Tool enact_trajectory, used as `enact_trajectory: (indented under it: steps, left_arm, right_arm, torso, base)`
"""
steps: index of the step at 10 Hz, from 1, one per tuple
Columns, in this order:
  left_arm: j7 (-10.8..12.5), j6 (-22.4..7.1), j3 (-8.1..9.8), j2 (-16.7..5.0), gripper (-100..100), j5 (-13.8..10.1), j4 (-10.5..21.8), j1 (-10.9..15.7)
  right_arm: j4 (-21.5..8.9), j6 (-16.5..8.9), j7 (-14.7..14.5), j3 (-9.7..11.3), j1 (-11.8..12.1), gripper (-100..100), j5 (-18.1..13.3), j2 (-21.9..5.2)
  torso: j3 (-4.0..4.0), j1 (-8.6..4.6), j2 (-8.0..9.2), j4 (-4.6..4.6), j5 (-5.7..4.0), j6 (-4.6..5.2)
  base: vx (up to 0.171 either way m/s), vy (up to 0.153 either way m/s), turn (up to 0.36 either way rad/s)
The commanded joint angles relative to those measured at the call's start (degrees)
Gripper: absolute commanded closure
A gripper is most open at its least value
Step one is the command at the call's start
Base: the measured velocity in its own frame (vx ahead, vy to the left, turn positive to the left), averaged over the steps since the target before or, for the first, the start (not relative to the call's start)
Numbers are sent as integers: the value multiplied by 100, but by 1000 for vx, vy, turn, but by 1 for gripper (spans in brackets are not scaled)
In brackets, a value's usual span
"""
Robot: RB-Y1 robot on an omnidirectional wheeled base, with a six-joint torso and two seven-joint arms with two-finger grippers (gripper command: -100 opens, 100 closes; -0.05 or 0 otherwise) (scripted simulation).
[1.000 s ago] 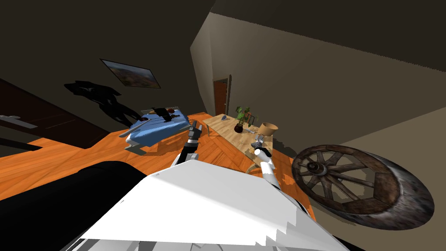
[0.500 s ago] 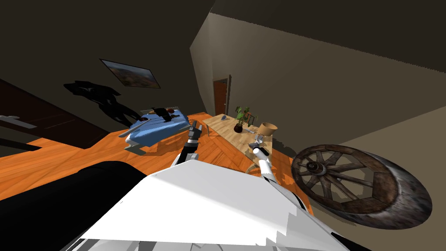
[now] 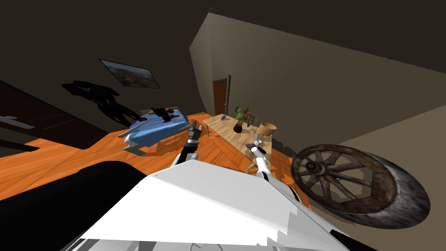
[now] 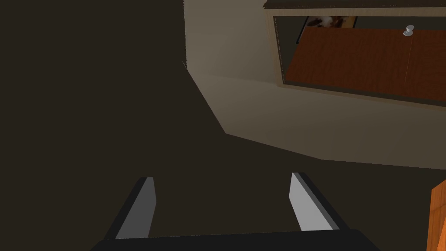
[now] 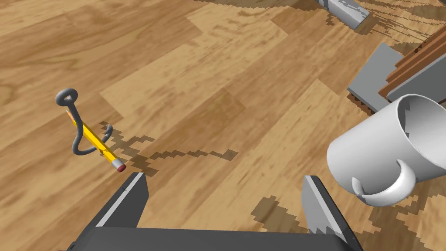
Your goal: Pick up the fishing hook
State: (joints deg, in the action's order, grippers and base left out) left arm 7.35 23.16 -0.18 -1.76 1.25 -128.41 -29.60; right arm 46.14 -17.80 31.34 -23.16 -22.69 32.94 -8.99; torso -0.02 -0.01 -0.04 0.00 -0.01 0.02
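The fishing hook (image 5: 75, 124) is a small grey hook with an eye at one end, lying on the light wooden table (image 5: 209, 87) across a yellow pencil (image 5: 98, 144). My right gripper (image 5: 224, 191) hovers open just above the table, with the hook off to the side beyond one finger (image 5: 126, 200). A white mug (image 5: 383, 152) stands upright beside the other finger. In the head view my right gripper (image 3: 255, 146) is over the near end of the table (image 3: 226, 126). My left gripper (image 3: 194, 129) is raised, open, holding nothing.
On the table stand a potted plant (image 3: 241, 117) and a tan basket (image 3: 266, 129); grey flat items (image 5: 379, 74) lie near the mug. A big wagon wheel (image 3: 353, 185) sits at my right. A blue-covered table (image 3: 157, 124) stands on the orange floor to the left.
My right arm has shifted slightly to the left over the wooden table. The left arm has stayed where it was.
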Motion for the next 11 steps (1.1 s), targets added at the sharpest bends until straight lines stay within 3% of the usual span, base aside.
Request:
enact_trajectory:
  steps: [1,4,5,6,11]
  left_arm:
    - [0,0,0,0,0,0,0,0]
    - [0,0,0,0,0,0,0,0]
    - [0,0,0,0,0,0,0,0]
    - [0,0,0,0,0,0,0,0]
    - [0,0,0,0,0,0,0,0]
  right_arm:
    - [-286,-10,37,74,-114,-100,231,-52]
    - [-841,-247,334,10,-426,-100,468,-1]
    - [-841,-247,334,10,-426,-100,468,-1]
    - [-1050,-354,474,-16,-568,-100,578,23]
    - [-1305,-452,607,-40,-701,-100,680,46]
  torso:
    - [0,0,0,0,0,0]
    - [-1,1,-1,-1,0,0]
    - [-1,1,-1,-1,0,0]
    - [-1,2,-2,0,0,0]
    - [0,3,-1,0,1,0]
  base:
    - [9,-9,-4]
    - [12,-11,-7]
    - [14,-7,-4]
    - [19,-7,-9]
    - [9,-4,-3]
